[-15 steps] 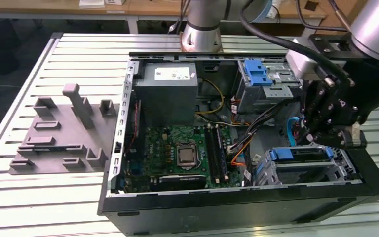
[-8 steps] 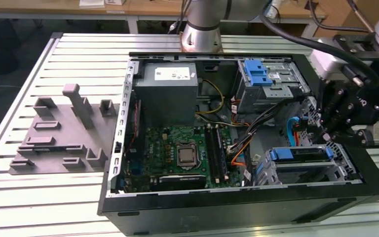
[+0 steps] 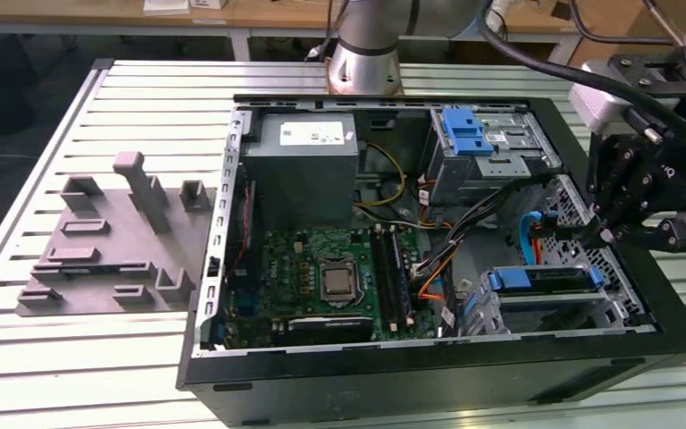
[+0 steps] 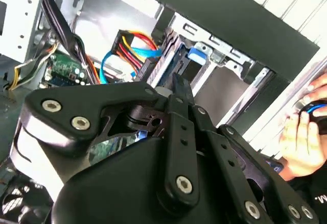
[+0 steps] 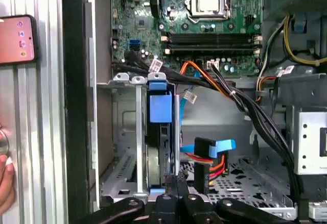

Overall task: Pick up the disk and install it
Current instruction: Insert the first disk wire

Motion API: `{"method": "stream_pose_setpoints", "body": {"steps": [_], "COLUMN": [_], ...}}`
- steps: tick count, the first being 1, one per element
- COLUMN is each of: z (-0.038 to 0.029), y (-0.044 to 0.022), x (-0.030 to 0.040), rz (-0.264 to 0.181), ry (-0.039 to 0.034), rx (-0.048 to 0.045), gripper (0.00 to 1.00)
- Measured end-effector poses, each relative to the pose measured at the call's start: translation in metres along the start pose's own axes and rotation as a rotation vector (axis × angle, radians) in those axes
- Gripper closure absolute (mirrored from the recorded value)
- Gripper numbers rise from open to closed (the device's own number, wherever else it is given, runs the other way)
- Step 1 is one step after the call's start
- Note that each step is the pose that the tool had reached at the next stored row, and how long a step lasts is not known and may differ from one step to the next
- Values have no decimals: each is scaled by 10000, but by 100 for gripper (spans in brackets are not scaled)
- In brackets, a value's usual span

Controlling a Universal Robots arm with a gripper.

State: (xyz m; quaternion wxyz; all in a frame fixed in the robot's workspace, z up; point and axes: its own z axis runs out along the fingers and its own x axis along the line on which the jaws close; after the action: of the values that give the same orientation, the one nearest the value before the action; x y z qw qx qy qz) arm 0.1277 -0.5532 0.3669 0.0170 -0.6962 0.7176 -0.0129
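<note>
— Two jaws on the gripper (image 5: 176, 185): how do they stand?

— Drawn together, tips meeting. Whether they pinch anything cannot be told.

— And the disk (image 5: 162, 150)?

— Straight ahead of the tips, touching or nearly so. It stands on edge in the drive cage (image 5: 122, 183), and its long axis runs away from the gripper toward the blue carrier tab (image 5: 160, 106), with the motherboard (image 5: 214, 40) beyond.

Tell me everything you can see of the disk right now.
The disk stands on edge in the drive cage at the near corner of the open computer case, in the exterior view's right. Its blue plastic carrier shows at the top, a dark metal-looking body below. The gripper sits at its end; contact is unclear. Coloured cables hang beside it, not plugged in.
</note>
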Motion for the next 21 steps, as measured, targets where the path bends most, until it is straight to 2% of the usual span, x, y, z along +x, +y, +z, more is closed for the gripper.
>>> {"method": "stream_pose_setpoints", "body": {"steps": [1,3,11,16,21], "z": [0,-1,-3,-1,13], "y": [6,36,96,101,113], "x": [-5,-12,-106,-110,-170], "rz": [-1,-1,20,21,21], "ry": [-3,-5,-7,-3,5], "rx": [76,147,260,270,276], "gripper": [89,89,89,89,89]}}
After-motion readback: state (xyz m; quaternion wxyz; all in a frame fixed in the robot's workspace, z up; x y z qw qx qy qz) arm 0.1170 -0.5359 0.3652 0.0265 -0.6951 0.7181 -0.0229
